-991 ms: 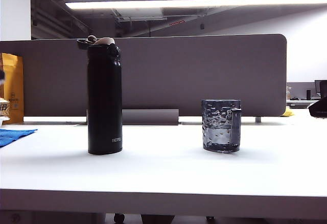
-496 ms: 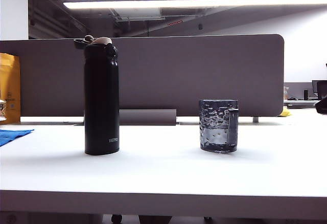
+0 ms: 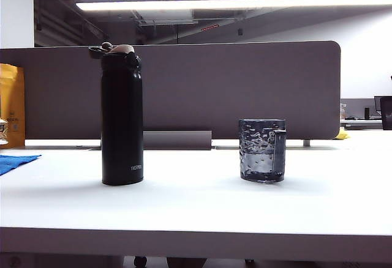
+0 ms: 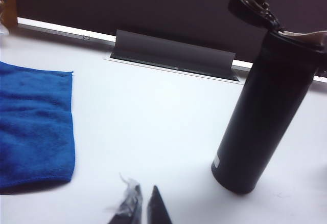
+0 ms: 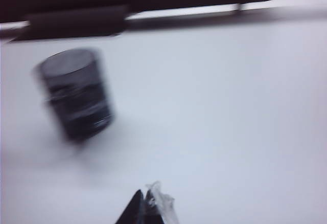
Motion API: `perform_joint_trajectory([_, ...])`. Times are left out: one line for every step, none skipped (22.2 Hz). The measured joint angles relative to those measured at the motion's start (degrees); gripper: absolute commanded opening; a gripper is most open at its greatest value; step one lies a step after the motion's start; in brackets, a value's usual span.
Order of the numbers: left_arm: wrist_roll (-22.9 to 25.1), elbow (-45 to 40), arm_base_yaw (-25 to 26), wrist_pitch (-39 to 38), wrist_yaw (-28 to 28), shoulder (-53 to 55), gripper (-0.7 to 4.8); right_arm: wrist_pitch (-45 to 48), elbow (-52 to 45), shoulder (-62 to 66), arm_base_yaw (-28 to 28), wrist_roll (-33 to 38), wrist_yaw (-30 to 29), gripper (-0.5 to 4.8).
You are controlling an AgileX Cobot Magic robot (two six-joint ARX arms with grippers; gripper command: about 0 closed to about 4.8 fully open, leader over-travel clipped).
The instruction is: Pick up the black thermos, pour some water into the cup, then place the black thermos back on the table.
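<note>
exterior view: black thermos (image 3: 122,118) upright, white lettering unreadable; both pincers closed.

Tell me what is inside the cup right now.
The cup stands upright on the table. Its dimpled grey glass hides the contents, and the right wrist view is too blurred to show any water. Both grippers, left and right, are shut and empty.

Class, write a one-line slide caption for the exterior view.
Black thermos with lid flipped open stands left of the cup on the white table; no gripper visible.
</note>
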Motion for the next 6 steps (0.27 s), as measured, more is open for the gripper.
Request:
perform_joint_trajectory([0.0,0.0,0.0,0.0,0.0,0.0,0.26,0.2,0.0,0.0,-2.1,0.0,0.0,0.00])
perform_joint_trajectory([0.0,0.0,0.0,0.0,0.0,0.0,0.26,0.1,0.0,0.0,-4.3,0.0,0.1,0.00])
perform_joint_trajectory([0.0,0.0,0.0,0.0,0.0,0.0,0.26,0.1,0.0,0.0,-5.7,0.0,0.1,0.00])
perform_joint_trajectory([0.0,0.0,0.0,-0.1,0.0,0.0,0.26,0.1,0.0,0.0,-6.8,0.0,0.1,0.00])
perform_joint_trajectory([0.0,0.0,0.0,-0.1,0.0,0.0,0.26,0.1,0.0,0.0,-7.7,0.0,0.1,0.00])
perform_joint_trajectory([0.0,0.0,0.0,-0.1,0.0,0.0,0.26,0.1,0.0,0.0,-8.2,0.0,0.1,0.00])
